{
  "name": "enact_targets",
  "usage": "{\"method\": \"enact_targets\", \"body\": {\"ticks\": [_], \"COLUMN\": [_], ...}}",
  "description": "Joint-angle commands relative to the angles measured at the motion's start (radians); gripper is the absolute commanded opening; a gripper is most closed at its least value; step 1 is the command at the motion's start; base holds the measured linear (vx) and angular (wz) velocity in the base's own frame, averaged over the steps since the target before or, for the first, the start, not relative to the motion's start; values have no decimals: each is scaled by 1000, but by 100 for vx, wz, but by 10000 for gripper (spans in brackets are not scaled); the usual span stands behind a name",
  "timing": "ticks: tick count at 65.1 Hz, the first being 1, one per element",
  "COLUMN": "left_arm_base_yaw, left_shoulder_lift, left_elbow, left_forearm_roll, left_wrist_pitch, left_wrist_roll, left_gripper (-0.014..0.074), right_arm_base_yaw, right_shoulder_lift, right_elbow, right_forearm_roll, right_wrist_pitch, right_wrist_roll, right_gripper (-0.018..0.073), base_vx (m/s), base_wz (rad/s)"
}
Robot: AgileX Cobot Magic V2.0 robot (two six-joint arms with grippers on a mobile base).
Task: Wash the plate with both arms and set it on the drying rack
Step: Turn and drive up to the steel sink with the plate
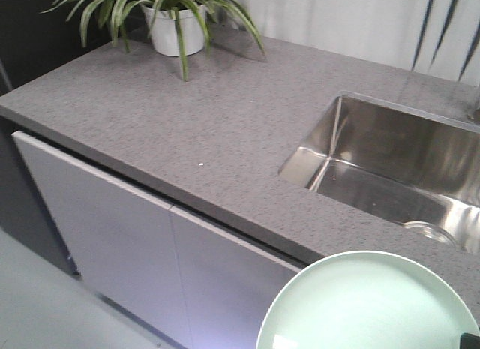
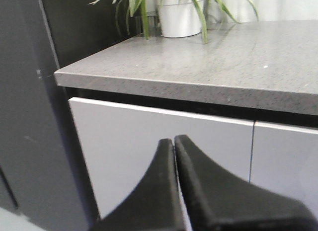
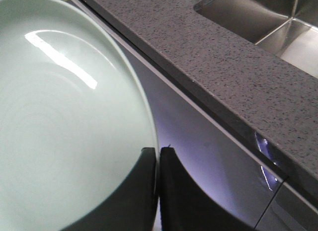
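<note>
The pale mint-green plate [image 1: 371, 304] hangs in the air in front of the counter, below the sink, filling the lower right of the front view. In the right wrist view the plate [image 3: 64, 116] fills the left side, and my right gripper [image 3: 158, 151] is shut on its rim, one finger on each face. A black bit of that gripper [image 1: 471, 340] shows at the plate's right edge. My left gripper [image 2: 174, 141] is shut with nothing in it, low in front of the white cabinet door. The drying rack is out of view.
A grey stone counter [image 1: 187, 116] runs over white cabinet doors [image 1: 112, 229]. A steel sink [image 1: 390, 169] is sunk in at the right, with a round drain [image 1: 429, 230]. A potted plant [image 1: 176, 22] stands at the back left. A dark panel [image 2: 30, 116] flanks the cabinet's left end.
</note>
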Motion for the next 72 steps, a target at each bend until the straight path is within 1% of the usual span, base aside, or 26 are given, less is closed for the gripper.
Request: {"method": "enact_targets", "body": {"ticks": [1, 72], "left_arm_base_yaw": [0, 0], "left_shoulder_lift": [-14, -14], "left_elbow": [-26, -26], "left_forearm_roll": [-3, -3], "left_wrist_pitch": [-71, -71], "left_wrist_roll": [-6, -6], "left_gripper": [-6, -6], "right_arm_base_yaw": [-5, -5], "right_shoulder_lift": [11, 11], "right_elbow": [-23, -23], "right_forearm_roll": [29, 29], "right_wrist_pitch": [-58, -58], "right_wrist_roll": [1, 1], "right_gripper": [-4, -4], "base_vx": [8, 8], "base_wz": [-30, -32]}}
